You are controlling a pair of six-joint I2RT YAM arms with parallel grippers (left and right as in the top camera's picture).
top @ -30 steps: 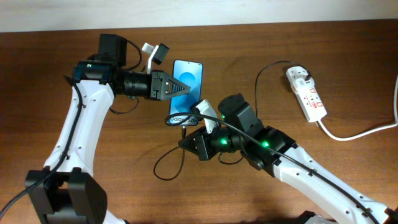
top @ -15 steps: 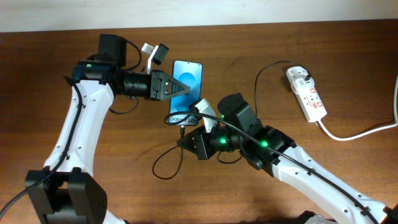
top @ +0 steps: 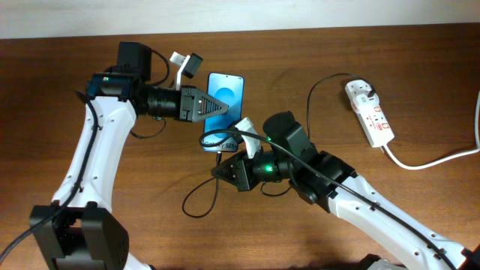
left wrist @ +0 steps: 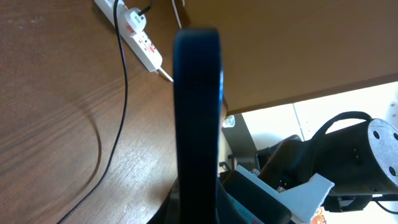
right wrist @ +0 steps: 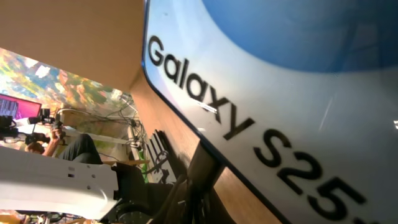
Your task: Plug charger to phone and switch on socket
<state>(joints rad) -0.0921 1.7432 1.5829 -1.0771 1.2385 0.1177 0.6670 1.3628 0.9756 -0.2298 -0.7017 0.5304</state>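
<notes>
Slim blue-screened smartphone (top: 228, 88) clamped edgewise in left gripper (top: 217, 106), right gripper (top: 223, 167) clenched on thin black charger cable (top: 187, 204) at its lower edge, white power strip (top: 370, 112) well apart.

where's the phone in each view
Overhead: phone upper centre, between the arms.
Left wrist: phone edge-on, dark upright bar at centre.
Right wrist: phone screen fills upper right.
Shared landmark: socket, upper right overhead, top left in left wrist; not in right wrist.

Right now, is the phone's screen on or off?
On. The phone glows blue from overhead, and the right wrist view shows black "Galaxy S25" lettering on it.
</notes>
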